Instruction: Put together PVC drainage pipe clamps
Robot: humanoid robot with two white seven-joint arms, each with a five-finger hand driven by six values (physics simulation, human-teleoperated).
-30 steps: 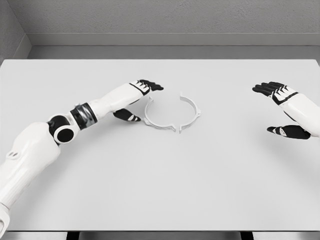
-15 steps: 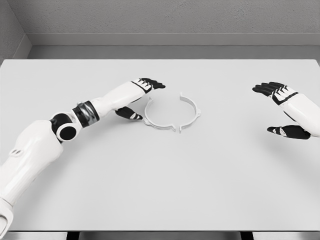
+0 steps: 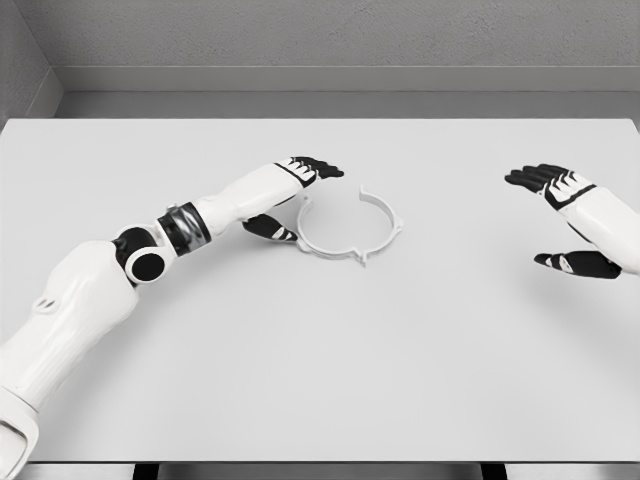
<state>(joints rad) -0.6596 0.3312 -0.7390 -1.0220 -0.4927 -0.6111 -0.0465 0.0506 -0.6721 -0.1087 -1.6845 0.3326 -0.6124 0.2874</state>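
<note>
Two white half-ring clamp pieces lie on the white table (image 3: 320, 360), together forming a near circle. The left clamp half (image 3: 318, 242) and the right clamp half (image 3: 384, 222) meet at the front, with a gap at the back. My left hand (image 3: 295, 200) sits at the ring's left side, fingers (image 3: 318, 167) spread above the back end and thumb (image 3: 270, 229) near the left arc, holding nothing. My right hand (image 3: 565, 220) hovers open far to the right, well apart from the ring.
The grey wall base (image 3: 320, 80) runs behind the table's far edge. The table's front edge (image 3: 320, 463) lies at the bottom of the view.
My left arm has slid to the right, bringing the hand closer against the left clamp half, which has shifted slightly right toward the other half. The right arm has stayed still.
</note>
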